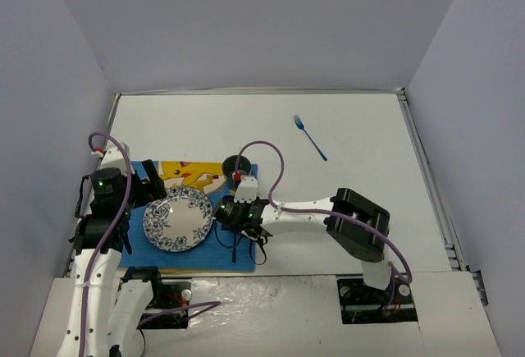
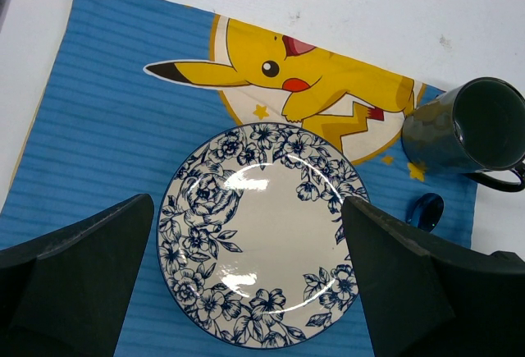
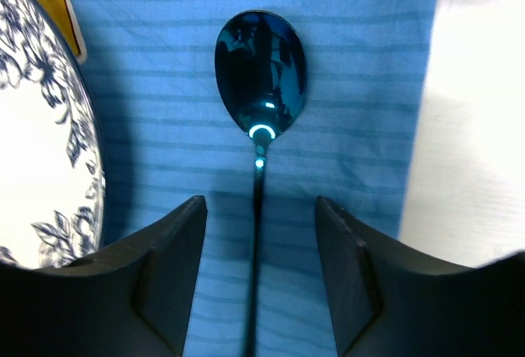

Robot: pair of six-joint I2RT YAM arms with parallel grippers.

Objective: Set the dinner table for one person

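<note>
Top view. The white table (image 1: 378, 193) fills the middle of the frame, from the arm bases at the bottom edge to the far rim above. A blue placemat (image 1: 217, 254) with a yellow cartoon figure lies at the table's lower left. On it sits a blue-flowered plate (image 1: 178, 218). A dark mug (image 1: 238, 164) stands at the mat's upper right corner, and a dark spoon (image 1: 235, 246) lies on the mat just right of the plate. A blue fork (image 1: 310, 137) lies well apart on bare table, in the upper right of the frame.

Left wrist view. We see the left gripper (image 2: 248, 201) with its jaws spread wide and holding nothing. The plate (image 2: 262, 234) shows between them, below the cartoon figure. The mug (image 2: 467, 127) is at the right edge, and the spoon's bowl (image 2: 425, 209) is just beneath it.

Right wrist view. The right gripper (image 3: 260, 201) has its jaws parted, one on either side of the spoon's handle. We see a gap between each jaw and the handle. The bowl (image 3: 261, 78) points to the top of the frame, and the plate rim (image 3: 78, 160) is at the left. Bare table (image 3: 484, 127) shows past the mat's edge at the right.
</note>
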